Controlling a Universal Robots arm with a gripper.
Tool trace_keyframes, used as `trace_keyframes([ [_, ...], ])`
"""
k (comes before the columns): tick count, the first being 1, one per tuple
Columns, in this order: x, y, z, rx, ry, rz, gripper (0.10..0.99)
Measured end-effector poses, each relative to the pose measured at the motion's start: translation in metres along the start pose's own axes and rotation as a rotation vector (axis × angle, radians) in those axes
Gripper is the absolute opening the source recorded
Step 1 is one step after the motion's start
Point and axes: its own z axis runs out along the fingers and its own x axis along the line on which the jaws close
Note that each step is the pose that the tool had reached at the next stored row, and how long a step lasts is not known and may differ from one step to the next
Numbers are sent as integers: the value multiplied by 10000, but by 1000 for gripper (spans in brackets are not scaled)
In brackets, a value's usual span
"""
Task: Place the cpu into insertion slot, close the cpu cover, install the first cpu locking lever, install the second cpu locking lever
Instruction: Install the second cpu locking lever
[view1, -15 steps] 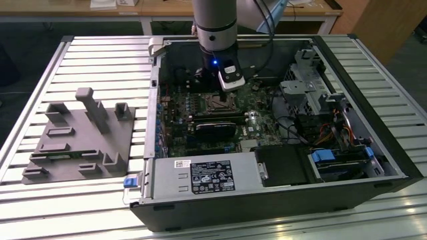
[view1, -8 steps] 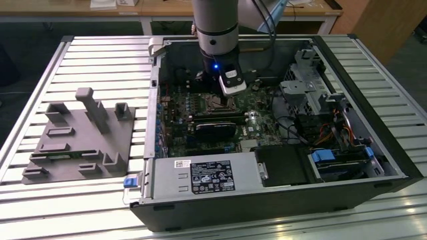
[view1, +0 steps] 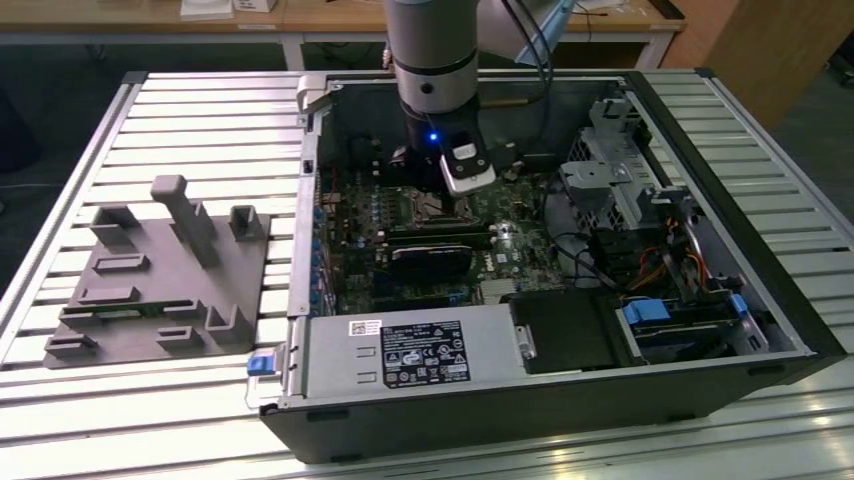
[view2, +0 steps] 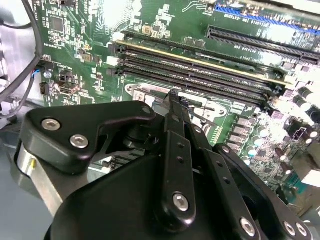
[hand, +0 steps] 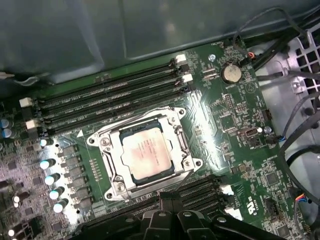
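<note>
Open computer case (view1: 561, 380) lies on slatted counter (view1: 200, 120), centre-right of exterior view; grey fixture block (view1: 160, 280) at frame's left.

Green motherboard (hand: 235, 130) inside case.

Gripper (hand: 170, 202) at bottom centre of first wrist view, fingers together, empty, just beside socket.

Cover (hand: 112, 172) down over slot (hand: 182, 145), mid-frame; cpu (hand: 145, 155) seated, showing through window.

Risks: levers' state unclear; fingertip skidding off thin lever could scrape board, capacitors or nearby memory slots (hand: 110, 97).

One open computer case (view1: 561, 400), one robot arm (view1: 431, 60), one chip (hand: 145, 154), one grey fixture block (view1: 160, 290).
</note>
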Motion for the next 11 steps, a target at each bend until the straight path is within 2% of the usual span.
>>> trace_keyframes([
  [7,6,-3,5,85,11,-671,106],
  [11,15,-7,4,88,12,-764,106],
])
